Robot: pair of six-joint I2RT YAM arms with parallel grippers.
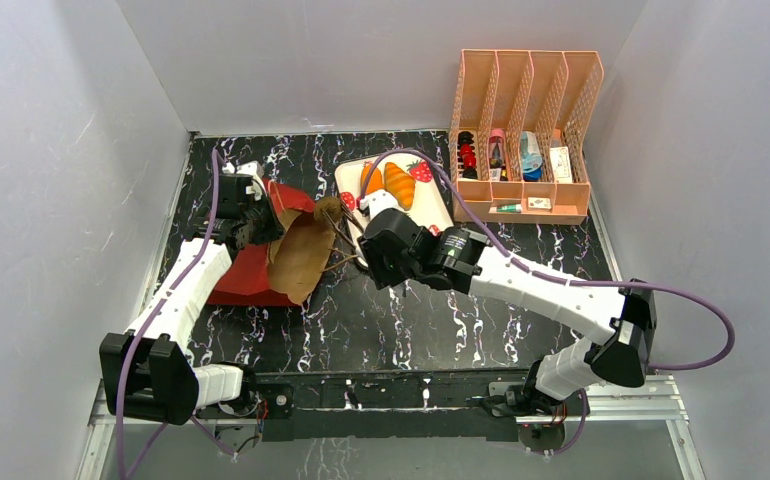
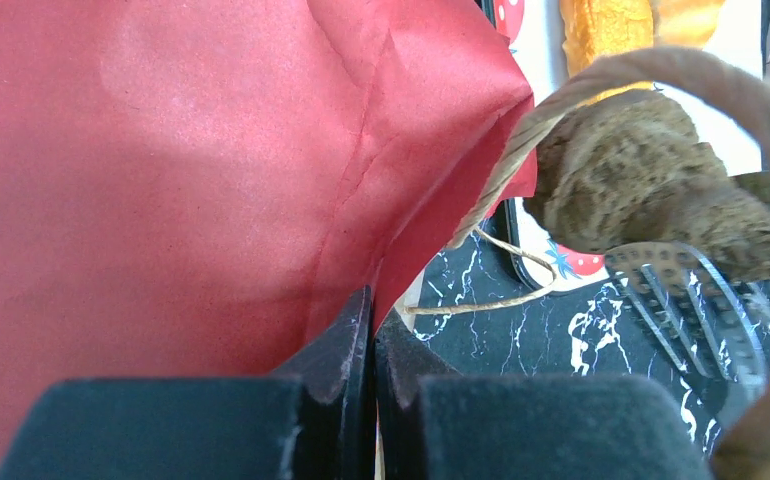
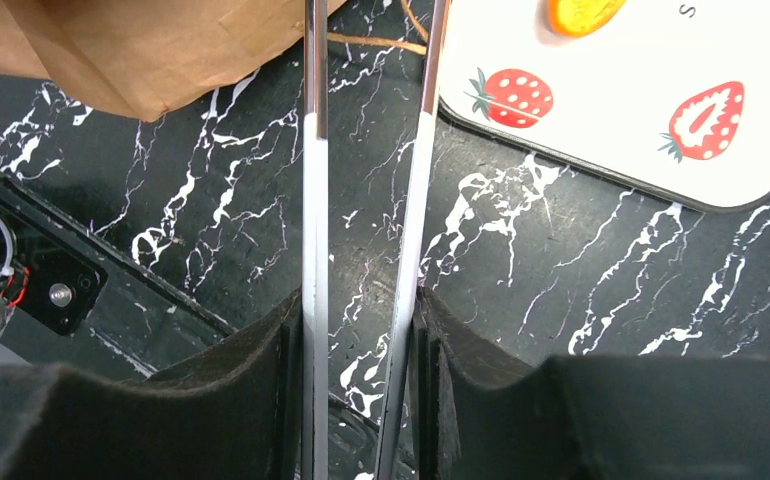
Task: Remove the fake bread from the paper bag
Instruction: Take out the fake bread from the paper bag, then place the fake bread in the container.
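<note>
- The black, white-veined marble tabletop (image 1: 381, 320) sits between plain grey walls, with both arm bases bolted at its near edge.
- The right tool (image 3: 361, 310) is clamped on the two metal arms of the tongs (image 3: 313, 200), which run from it toward the bag.
- The paper bag (image 1: 296, 255) lies on its side in the left half, its long axis running left to right. Its red bottom points toward the left edge and its brown mouth toward the middle.
- The left tool (image 2: 373, 320) is closed to a sliver, pinching a fold of the bag's red paper.
- The left wrist view shows plainly what the top view barely does: the dark brown roll (image 2: 651, 170) against the tongs' slotted tip, under a twine handle (image 2: 661, 58).
- Farther off, the strawberry-print tray (image 1: 431, 205) carries orange loaves (image 1: 399, 183).
- A peach rack (image 1: 526, 140) stands at the far right corner.
</note>
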